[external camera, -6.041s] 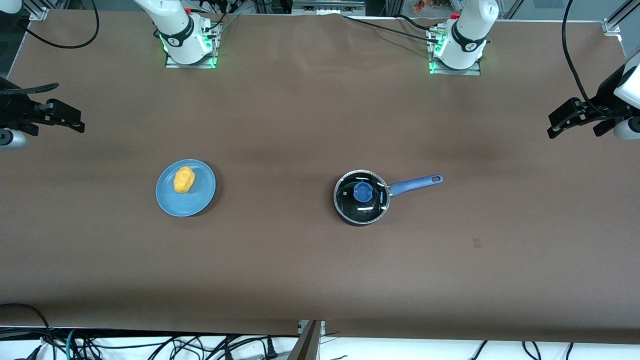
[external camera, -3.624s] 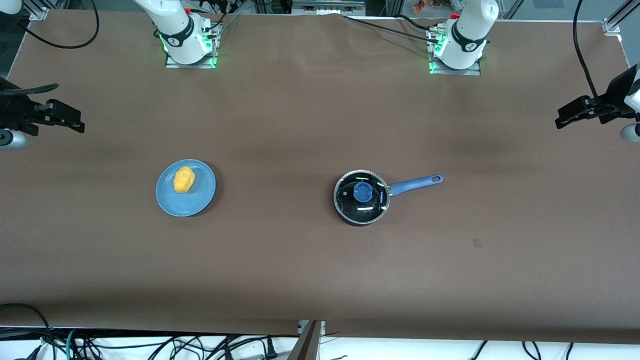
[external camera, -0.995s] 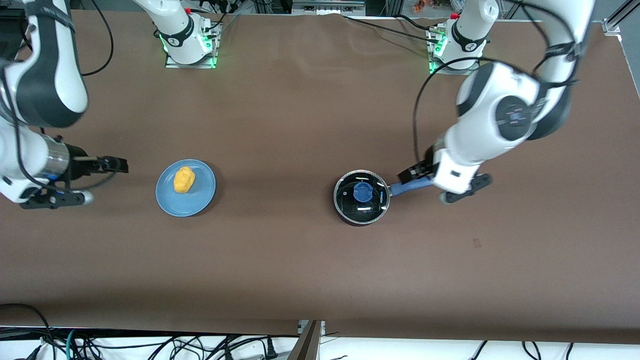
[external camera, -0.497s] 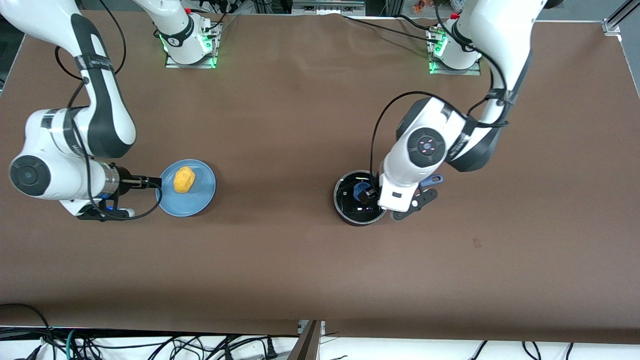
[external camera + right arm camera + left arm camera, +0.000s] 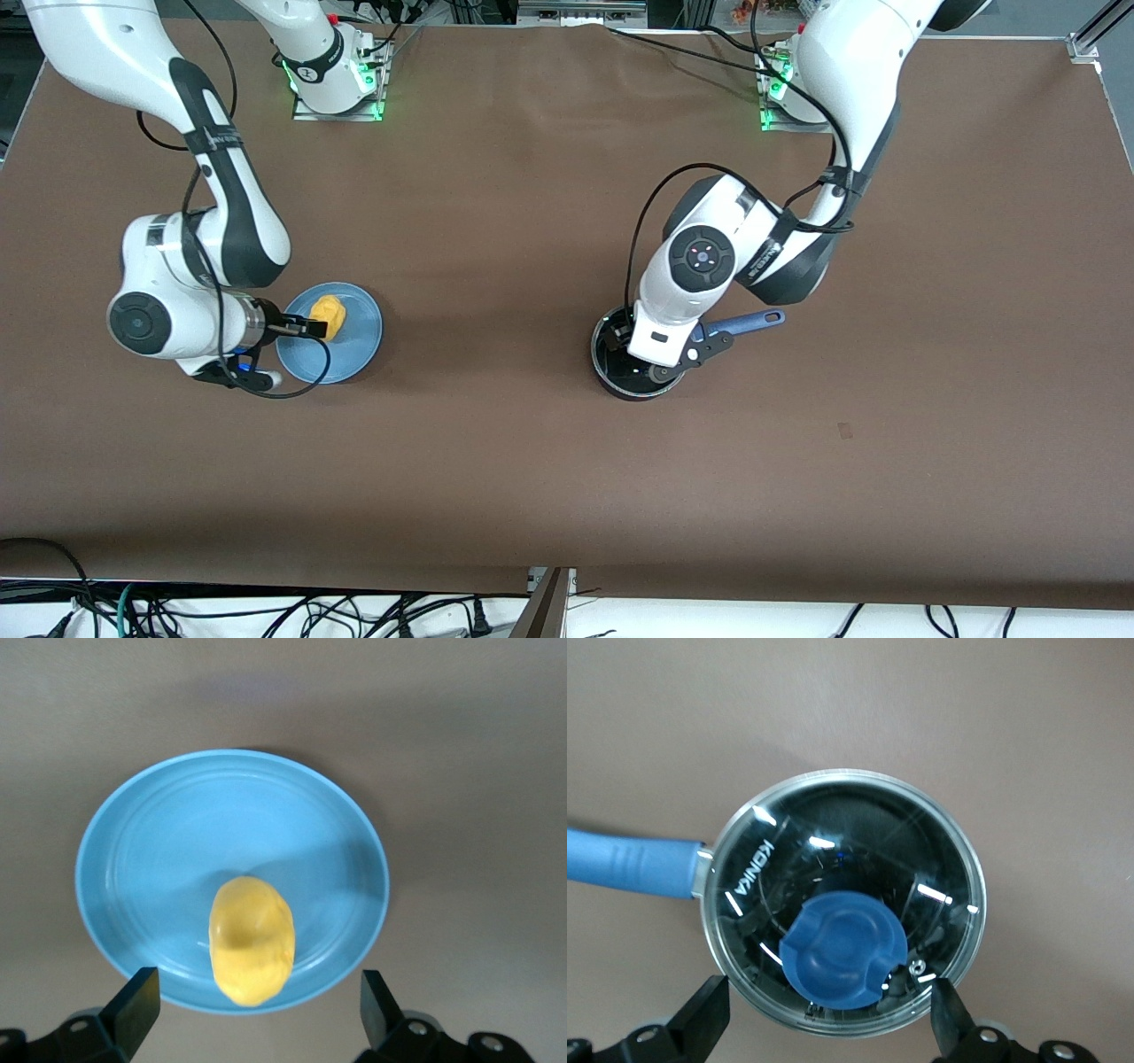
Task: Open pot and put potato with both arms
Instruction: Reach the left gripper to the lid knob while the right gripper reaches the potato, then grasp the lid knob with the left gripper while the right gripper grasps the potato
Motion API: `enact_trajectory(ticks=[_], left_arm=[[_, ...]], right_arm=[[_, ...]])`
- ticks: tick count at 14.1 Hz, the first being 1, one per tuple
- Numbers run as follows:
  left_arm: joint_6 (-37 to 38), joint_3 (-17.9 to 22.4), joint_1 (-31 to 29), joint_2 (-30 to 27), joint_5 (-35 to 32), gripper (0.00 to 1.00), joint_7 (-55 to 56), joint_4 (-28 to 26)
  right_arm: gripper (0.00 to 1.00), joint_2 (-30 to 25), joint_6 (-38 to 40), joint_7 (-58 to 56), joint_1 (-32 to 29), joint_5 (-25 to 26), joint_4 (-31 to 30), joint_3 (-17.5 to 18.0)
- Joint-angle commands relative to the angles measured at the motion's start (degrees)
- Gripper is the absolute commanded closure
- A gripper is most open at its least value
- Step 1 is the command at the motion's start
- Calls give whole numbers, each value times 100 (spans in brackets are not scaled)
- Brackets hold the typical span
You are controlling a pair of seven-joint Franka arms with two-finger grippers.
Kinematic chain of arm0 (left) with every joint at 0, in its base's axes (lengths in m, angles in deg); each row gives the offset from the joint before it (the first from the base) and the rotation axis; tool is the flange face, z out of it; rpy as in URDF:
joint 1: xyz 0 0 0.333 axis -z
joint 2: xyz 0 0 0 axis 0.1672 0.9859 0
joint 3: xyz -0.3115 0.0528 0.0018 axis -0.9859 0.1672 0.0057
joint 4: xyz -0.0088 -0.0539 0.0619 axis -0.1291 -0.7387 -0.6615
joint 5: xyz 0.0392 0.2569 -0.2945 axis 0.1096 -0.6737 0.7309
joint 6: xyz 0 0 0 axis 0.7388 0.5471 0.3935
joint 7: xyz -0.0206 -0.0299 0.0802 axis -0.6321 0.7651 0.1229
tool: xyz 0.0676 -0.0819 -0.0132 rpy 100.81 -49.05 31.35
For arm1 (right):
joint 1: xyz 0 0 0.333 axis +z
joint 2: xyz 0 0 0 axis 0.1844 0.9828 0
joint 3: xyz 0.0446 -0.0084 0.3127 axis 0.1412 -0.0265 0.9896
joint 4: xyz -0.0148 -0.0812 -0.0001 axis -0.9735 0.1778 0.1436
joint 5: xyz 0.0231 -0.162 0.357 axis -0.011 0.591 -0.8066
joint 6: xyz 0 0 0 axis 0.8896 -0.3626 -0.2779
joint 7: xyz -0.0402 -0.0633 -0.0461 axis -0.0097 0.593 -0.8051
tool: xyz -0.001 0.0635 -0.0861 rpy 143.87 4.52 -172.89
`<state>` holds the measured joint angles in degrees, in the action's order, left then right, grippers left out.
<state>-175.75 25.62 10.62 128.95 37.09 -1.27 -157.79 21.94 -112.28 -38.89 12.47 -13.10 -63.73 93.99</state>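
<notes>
Hovering over their targets, both tools spread wide and grasping nothing.

The left tool (image 5: 824,1028) hangs above the pot (image 5: 842,904), whose glass lid (image 5: 921,859) sits in place with its blue knob (image 5: 843,948) between the spread fingers; the pot's blue handle (image 5: 753,320) points toward the left arm's end of the counter (image 5: 532,461). The right tool (image 5: 252,1019) hangs above the potato (image 5: 252,939), which lies on the blue plate (image 5: 177,850) toward the right arm's end.

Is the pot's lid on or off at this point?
On. The glass lid sits flush on the pot, blue knob up; the open left gripper is above it.
</notes>
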Motion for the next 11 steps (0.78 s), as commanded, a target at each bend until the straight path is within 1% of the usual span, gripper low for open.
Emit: enact_trajectory(ticks=[1, 7, 9, 10, 11], left_arm=[[-112, 51, 147, 274, -155, 0, 40, 225], [-139, 95, 85, 283, -181, 0, -400, 225], [-139, 95, 137, 291, -356, 0, -374, 216], [-139, 95, 147, 300, -383, 4, -347, 208], [-131, 95, 147, 300, -392, 16, -347, 208]], right_arm=[[0, 73, -301, 99, -17, -44, -180, 31], [0, 320, -539, 275, 88, -52, -198, 39], [0, 329, -565, 275, 123, -52, -259, 39], [0, 329, -600, 275, 132, -52, -320, 39], [0, 320, -592, 275, 132, -35, -364, 31]])
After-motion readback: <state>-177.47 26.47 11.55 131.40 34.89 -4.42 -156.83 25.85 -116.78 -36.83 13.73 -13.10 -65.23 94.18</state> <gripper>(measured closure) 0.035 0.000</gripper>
